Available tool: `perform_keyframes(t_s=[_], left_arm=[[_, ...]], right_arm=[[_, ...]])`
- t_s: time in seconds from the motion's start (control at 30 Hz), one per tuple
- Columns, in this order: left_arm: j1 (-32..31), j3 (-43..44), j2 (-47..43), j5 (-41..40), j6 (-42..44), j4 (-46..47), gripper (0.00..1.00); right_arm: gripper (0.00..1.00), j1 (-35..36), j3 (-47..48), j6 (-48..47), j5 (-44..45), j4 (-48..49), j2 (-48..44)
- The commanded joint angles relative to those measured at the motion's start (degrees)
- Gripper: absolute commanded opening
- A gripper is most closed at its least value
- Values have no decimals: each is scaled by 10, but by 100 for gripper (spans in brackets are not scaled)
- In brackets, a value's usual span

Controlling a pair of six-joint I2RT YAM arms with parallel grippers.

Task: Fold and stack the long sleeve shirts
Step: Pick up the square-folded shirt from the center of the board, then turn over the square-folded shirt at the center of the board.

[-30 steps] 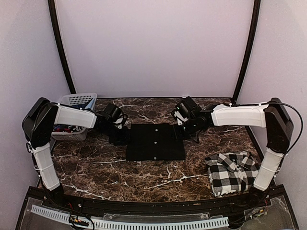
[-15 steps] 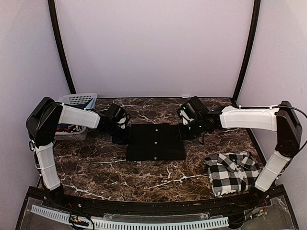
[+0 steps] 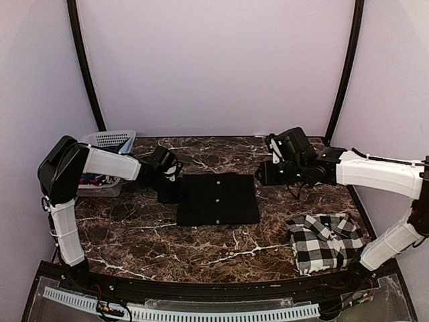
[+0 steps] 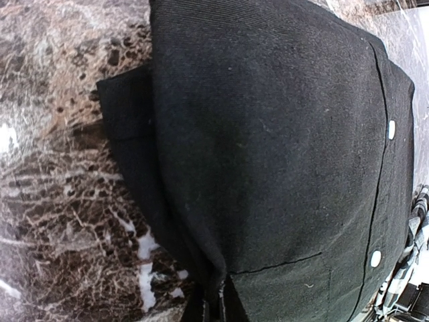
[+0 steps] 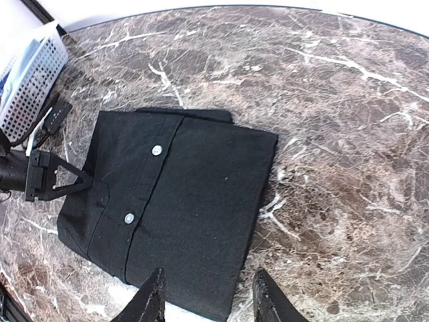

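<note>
Left claw (image 3: 173,193) newly clamped, pinching black shirt (image 3: 218,199)

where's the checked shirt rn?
Top view: the checked shirt lies at the table's near right corner, right of and nearer than the black shirt at centre, not touching it.

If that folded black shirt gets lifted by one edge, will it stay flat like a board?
Probably not. The black shirt puckers into a ridge where the left gripper pinches its edge, so it's likely floppy. Lifted there, its layers would probably droop and unfold.
</note>
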Motion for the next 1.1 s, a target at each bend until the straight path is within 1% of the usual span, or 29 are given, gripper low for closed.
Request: perform_keyframes(t_s=[0.0, 0.2, 0.33, 0.47, 0.53, 0.77, 0.93, 1.03, 1.07], left_arm=[[-1, -15, -27, -5, 23, -61, 0], [9, -36, -64, -2, 50, -76, 0], [16, -43, -78, 6, 70, -91, 0], [18, -44, -95, 11, 93, -108, 0], [18, -42, -104, 11, 103, -118, 0], [21, -39, -131, 19, 117, -139, 0], [24, -30, -145, 21, 124, -154, 0], [25, -22, -158, 22, 129, -167, 0], [26, -20, -161, 22, 130, -168, 0]], right_arm=[[41, -10, -25, 10, 44, 21, -20], [41, -32, -67, 39, 20, 42, -26], [44, -32, -81, 51, -6, 57, -10], [43, -17, -77, 67, -22, 58, 22], [42, -9, -72, 75, -27, 64, 42], [31, 15, -25, 94, -50, 66, 125], [24, 28, 12, 113, -67, 44, 193], [17, 32, 16, 121, -64, 42, 216], [16, 32, 17, 121, -62, 43, 222]])
